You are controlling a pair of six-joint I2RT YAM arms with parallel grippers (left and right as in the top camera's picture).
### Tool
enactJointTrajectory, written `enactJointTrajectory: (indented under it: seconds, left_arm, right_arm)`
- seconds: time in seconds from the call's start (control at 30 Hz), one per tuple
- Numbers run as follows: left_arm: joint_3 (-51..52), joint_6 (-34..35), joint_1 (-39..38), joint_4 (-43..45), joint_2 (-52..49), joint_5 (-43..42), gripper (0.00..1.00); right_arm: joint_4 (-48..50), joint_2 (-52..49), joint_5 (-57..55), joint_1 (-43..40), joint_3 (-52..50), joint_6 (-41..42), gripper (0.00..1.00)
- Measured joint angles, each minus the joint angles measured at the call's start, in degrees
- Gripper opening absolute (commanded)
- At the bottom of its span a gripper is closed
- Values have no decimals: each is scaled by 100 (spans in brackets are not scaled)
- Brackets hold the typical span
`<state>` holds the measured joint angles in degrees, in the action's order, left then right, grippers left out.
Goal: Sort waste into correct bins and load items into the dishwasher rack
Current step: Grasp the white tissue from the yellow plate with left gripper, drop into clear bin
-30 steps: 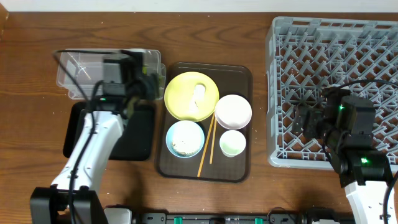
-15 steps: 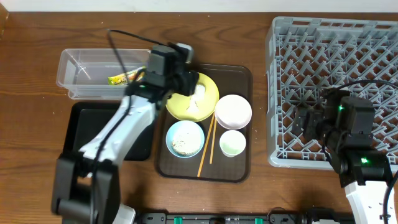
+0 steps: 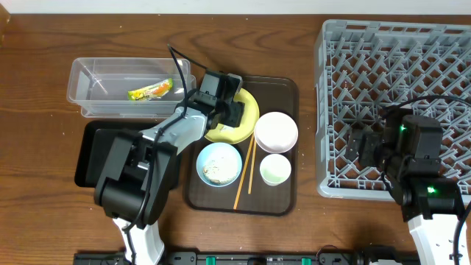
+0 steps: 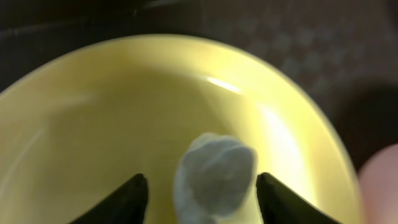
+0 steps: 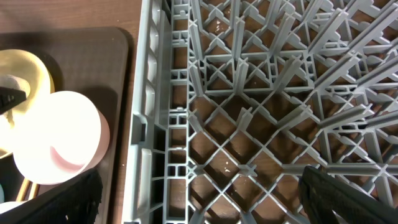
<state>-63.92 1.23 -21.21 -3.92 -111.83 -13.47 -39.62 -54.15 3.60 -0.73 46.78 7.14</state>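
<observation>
My left gripper (image 3: 232, 109) is open and hangs low over the yellow plate (image 3: 247, 118) on the brown tray (image 3: 287, 92). In the left wrist view its fingers (image 4: 201, 180) straddle a crumpled white tissue (image 4: 214, 171) lying on the yellow plate (image 4: 93, 112), without closing on it. A yellow-green wrapper (image 3: 151, 90) lies in the clear bin (image 3: 81, 73). My right gripper (image 3: 362, 144) is open and empty over the left part of the grey dishwasher rack (image 3: 441, 44), as the right wrist view (image 5: 199, 186) shows.
The brown tray also holds a white bowl (image 3: 276, 130), a blue bowl with food scraps (image 3: 219, 163), a green cup (image 3: 275, 170) and chopsticks (image 3: 246, 171). A black bin (image 3: 92, 158) lies below the clear bin. The white bowl (image 5: 59, 140) shows beside the rack wall (image 5: 146, 124).
My left arm has swung right from above the clear bin to the yellow plate and lowered over the tissue. The wrapper now lies in the clear bin. The right arm has not moved.
</observation>
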Motion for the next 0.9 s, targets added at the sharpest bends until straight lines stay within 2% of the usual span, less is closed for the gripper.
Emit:
enactJointTrajectory:
  seconds: [0.17,0.23,0.43,0.6,0.77,0.9]
  left_arm:
    - [0,-17,0,0,-24,105,11]
    - [-2,-15,-2,-7,-24,111,7]
    - [-9,-22,0,-264,98,144,6]
    - [-9,-22,92,-463,787,179,7]
    - [-9,-20,667,-387,1915,195,10]
    - [-15,-22,1335,-365,2343,428,14]
  right_arm:
    - [0,0,0,0,0,0,99]
    - [0,0,0,0,0,0,99]
    - [0,0,-4,0,0,0,99]
    - [-2,0,-52,0,0,0,99]
    - [-2,0,-63,0,0,0,99]
    - [-2,0,-63,0,0,0,99]
